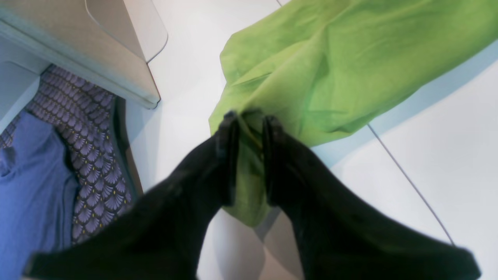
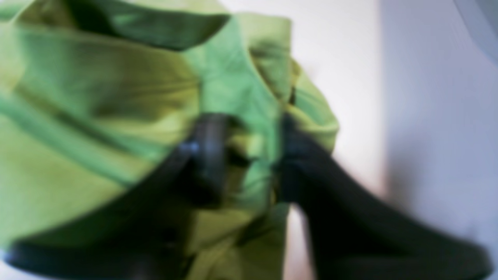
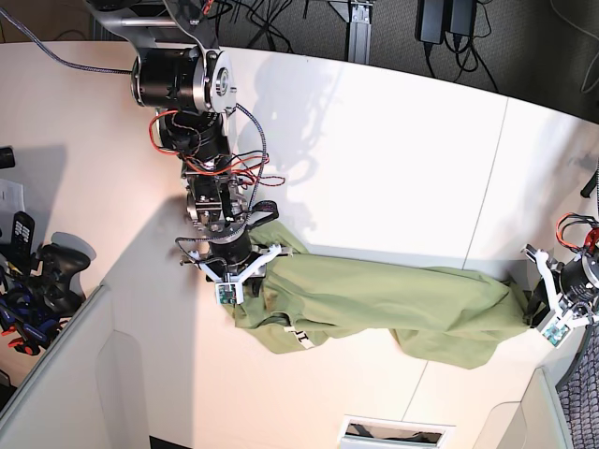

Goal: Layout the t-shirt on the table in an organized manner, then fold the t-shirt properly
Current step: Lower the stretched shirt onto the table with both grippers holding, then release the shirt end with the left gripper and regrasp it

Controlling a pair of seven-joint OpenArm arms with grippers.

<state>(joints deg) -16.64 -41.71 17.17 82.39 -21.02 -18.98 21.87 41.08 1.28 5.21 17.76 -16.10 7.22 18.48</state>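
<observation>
T-shirt [image 3: 374, 304] hangs stretched between left gripper [image 1: 249, 120] and right gripper [image 2: 249, 151], left clamped on cloth, right still closing on it; layout step, next lower it flat onto table [image 3: 374, 159].

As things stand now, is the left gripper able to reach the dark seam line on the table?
Probably not freely: the left gripper is shut on the t-shirt, which hangs stretched above the table; the seam line lies close beside it.

T-shirt [image 3: 374, 304] spans table [image 3: 393, 150] middle; far side bare, passable; near strip probably tight.

1 t-shirt [image 3: 374, 299], 2 grippers, 1 table [image 3: 393, 159]
</observation>
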